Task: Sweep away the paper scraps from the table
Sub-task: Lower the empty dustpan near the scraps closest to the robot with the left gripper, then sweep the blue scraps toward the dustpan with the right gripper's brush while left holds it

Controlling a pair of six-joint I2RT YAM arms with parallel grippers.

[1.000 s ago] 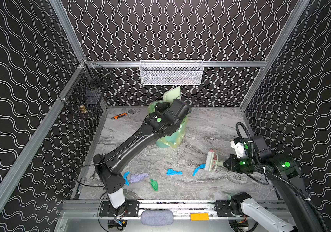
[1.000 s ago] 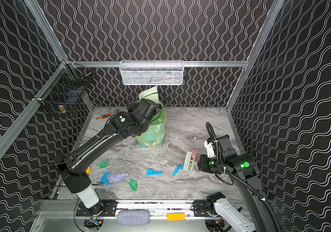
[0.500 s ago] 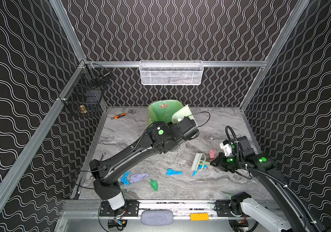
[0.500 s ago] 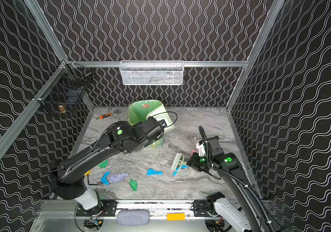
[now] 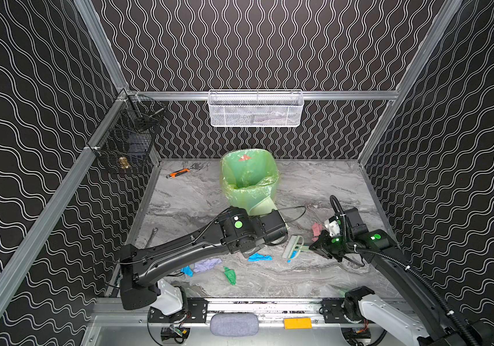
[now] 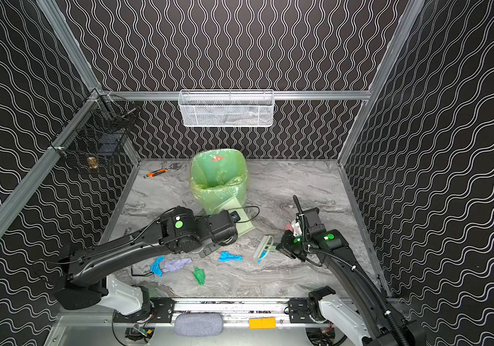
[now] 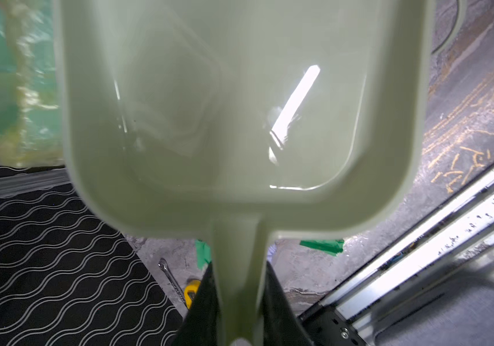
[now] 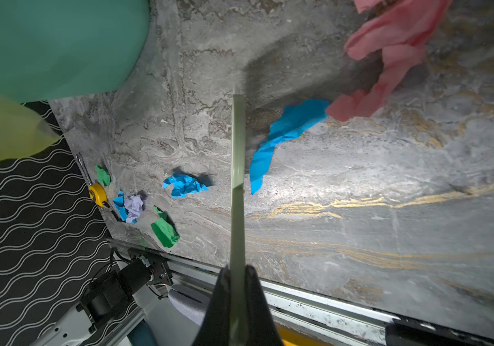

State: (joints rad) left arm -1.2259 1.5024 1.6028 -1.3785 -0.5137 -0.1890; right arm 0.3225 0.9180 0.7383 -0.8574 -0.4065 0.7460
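Note:
My left gripper is shut on the handle of a pale green dustpan, which is held low in front of the bin. My right gripper is shut on the thin handle of a small brush. The brush bristles sit over a blue paper scrap. Another blue scrap lies just left of the brush. A pink scrap lies behind my right gripper. Lilac, blue and green scraps lie near the front of the table.
A bin lined with a green bag stands at the back middle. An orange-handled wrench lies at the back left. A spanner and a yellow tape measure lie by the left wall. Wire baskets hang on the walls.
The left arm has swung the dustpan from over the bin down to the table in front of it. The right arm has carried the brush left, onto the blue scrap.

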